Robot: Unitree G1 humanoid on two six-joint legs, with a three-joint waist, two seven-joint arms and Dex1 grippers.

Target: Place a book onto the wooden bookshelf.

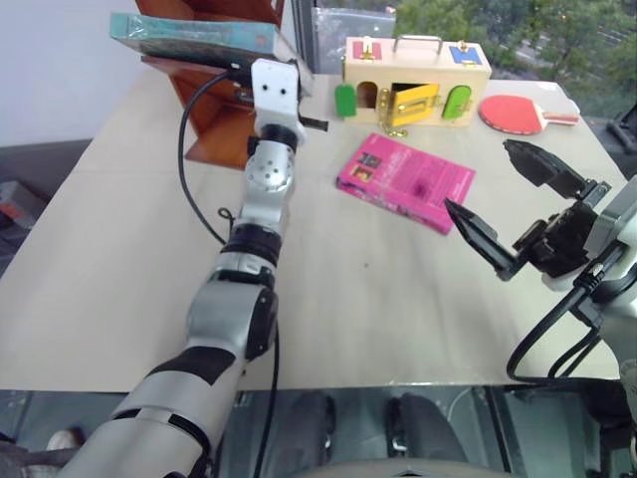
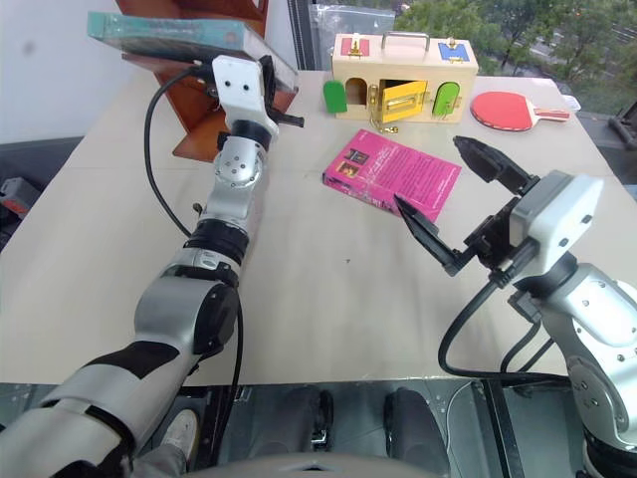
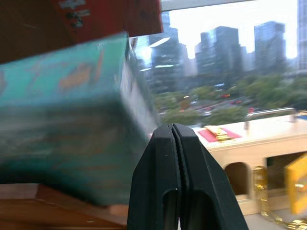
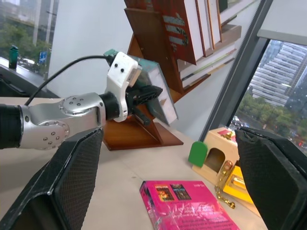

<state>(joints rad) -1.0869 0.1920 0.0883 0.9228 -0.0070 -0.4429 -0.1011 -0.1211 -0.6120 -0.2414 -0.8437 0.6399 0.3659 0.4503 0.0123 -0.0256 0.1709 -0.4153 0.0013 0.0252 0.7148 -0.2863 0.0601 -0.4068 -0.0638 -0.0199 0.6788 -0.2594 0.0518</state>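
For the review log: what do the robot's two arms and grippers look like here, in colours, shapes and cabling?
Both arms are silver-grey metal segments with black bands and joints. Each wrist carries a boxy white housing, and a black cable loops loosely along each forearm. The left gripper has two black tapered fingers with ribbed inner faces. The right gripper has two long, pointed black fingers on a black mount, their inner pads finely textured.

Silver arms (image 1: 257, 214) (black cables); black fingers (image 1: 476, 234)
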